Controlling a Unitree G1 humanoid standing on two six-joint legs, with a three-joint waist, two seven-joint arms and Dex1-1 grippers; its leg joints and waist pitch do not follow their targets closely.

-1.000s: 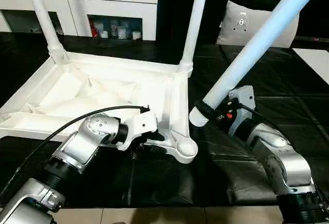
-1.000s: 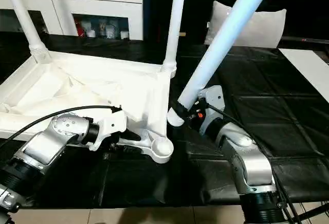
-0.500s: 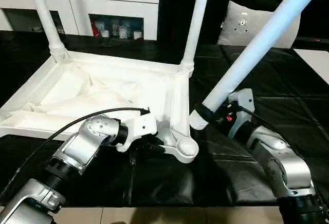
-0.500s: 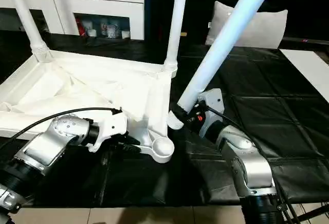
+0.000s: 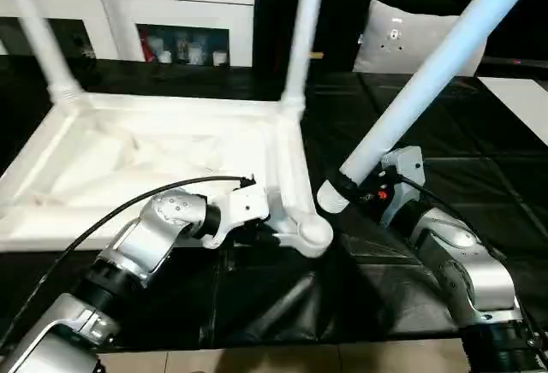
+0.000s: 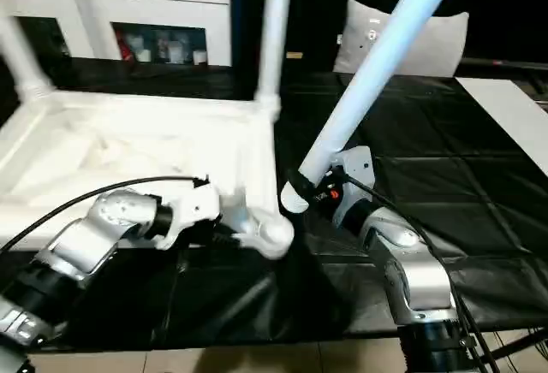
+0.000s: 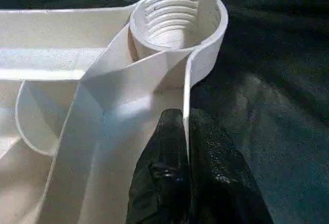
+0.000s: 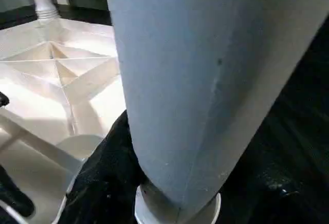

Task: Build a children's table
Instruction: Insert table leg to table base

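The white table top (image 5: 128, 159) lies upside down on black cloth, ribs facing up. Two legs stand screwed into its far corners, one at the left (image 5: 38, 31) and one at the right (image 5: 300, 31). My left gripper (image 7: 186, 131) is shut on the thin rim wall just left of the empty near corner socket (image 7: 177, 16). My right gripper (image 5: 368, 192) is shut on a third leg (image 5: 428, 82), which slants up to the right. That leg's threaded lower end (image 5: 330, 198) hangs just to the right of the socket (image 5: 312, 234), apart from it.
White glass-door cabinets (image 5: 171, 14) line the back, and a white pillow (image 5: 411, 35) leans at the back right. A white sheet (image 5: 522, 99) lies at the right edge. The black cloth (image 5: 479, 133) wrinkles under the near corner; tiled floor (image 5: 257, 360) shows in front.
My left fingers have closed onto the rim wall by the socket. The whole picture has shifted with the camera. The right arm still holds the slanted leg beside the socket.
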